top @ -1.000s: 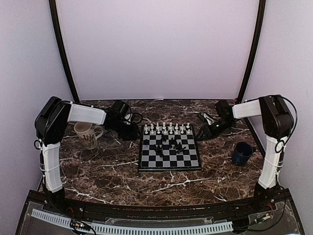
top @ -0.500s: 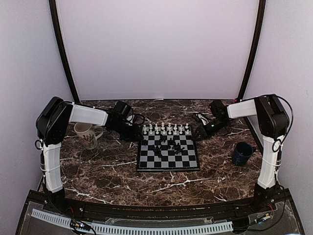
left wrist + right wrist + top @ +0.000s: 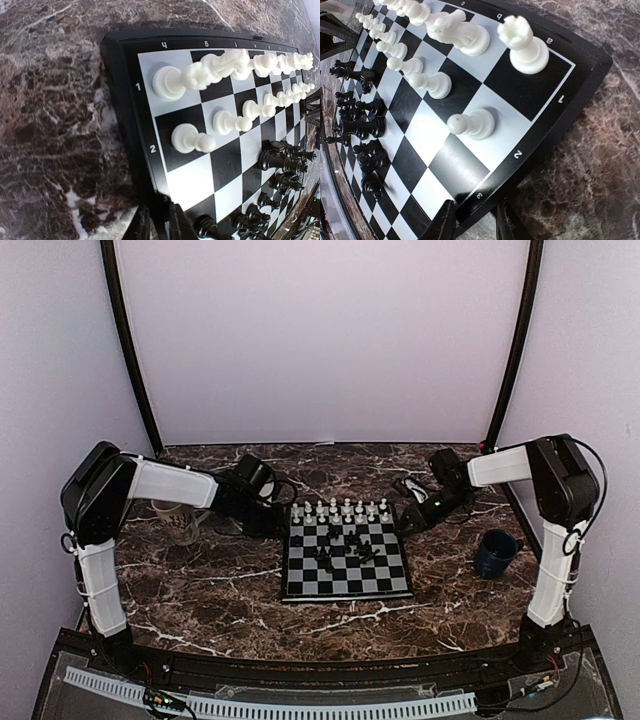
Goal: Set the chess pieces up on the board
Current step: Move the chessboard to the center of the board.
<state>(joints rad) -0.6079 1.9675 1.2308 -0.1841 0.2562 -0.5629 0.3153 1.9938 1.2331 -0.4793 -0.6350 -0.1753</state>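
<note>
The board lies in the middle of the marble table. White chess pieces stand in its two far rows. Black chess pieces lie bunched near its centre. My left gripper is at the board's far left side. In the left wrist view this gripper is shut on the dark rim by the mark 3. My right gripper is at the far right side. The right wrist view shows that gripper shut on the rim, one finger on top and the other outside.
A beige mug stands left of the board, partly behind my left arm. A dark blue mug stands to the right, near my right arm's base. Curved dark posts and pale walls close off the back.
Both grippers closed onto the board's side rims. The board slid a little toward the near edge, and both arms came with it.
</note>
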